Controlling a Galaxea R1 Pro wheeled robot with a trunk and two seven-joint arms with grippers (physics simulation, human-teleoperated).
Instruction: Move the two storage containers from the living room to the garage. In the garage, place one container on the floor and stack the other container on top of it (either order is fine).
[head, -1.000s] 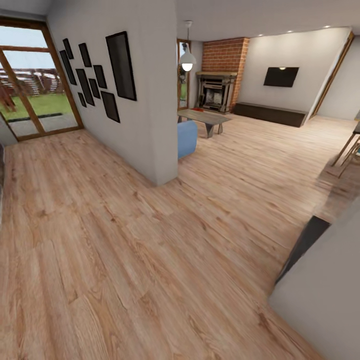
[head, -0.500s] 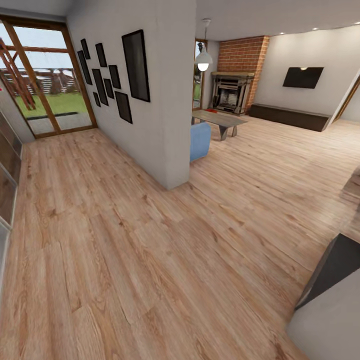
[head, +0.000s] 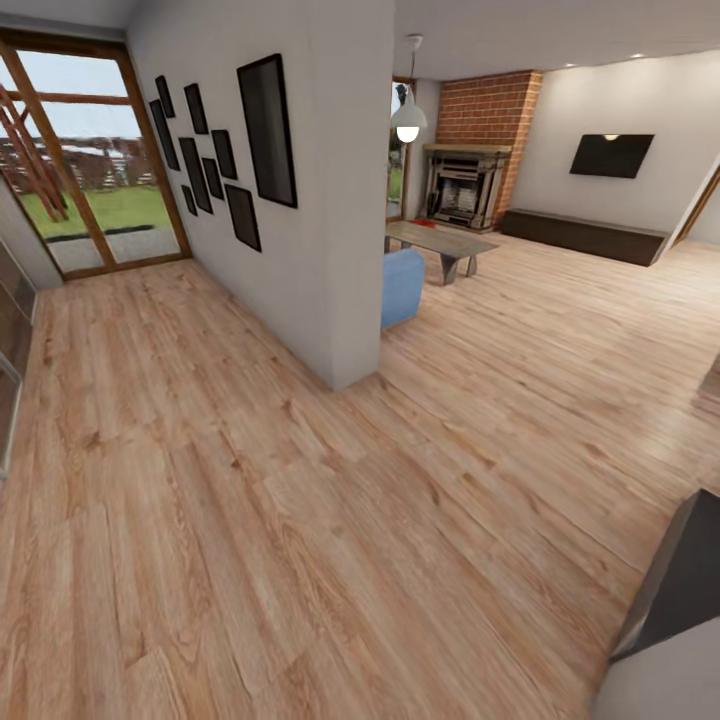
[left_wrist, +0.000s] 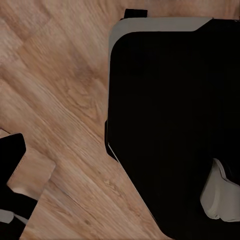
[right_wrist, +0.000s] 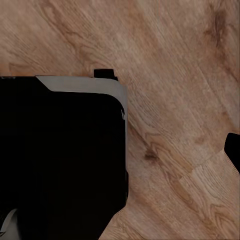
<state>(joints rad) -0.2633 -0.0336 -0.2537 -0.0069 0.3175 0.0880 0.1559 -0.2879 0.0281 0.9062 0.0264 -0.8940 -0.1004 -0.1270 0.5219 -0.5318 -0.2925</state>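
Head view: wood floor (head: 300, 500), dividing wall (head: 330, 200), living room beyond — fireplace (head: 462, 185), low table (head: 440, 242). Approach step, probably; containers unseen, next drive past the wall. Wrist views — robot base (left_wrist: 170, 125); gripper states cannot be told.

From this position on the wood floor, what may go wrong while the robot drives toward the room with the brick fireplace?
1. The white partition wall's corner juts into the path ahead; turning tightly around it may clip the base.
2. Just behind that corner stands the blue sofa, beside the low grey table, so the passage there may be narrow.
3. A dark slanted panel is close at the head view's lower right; swinging that way may strike it.
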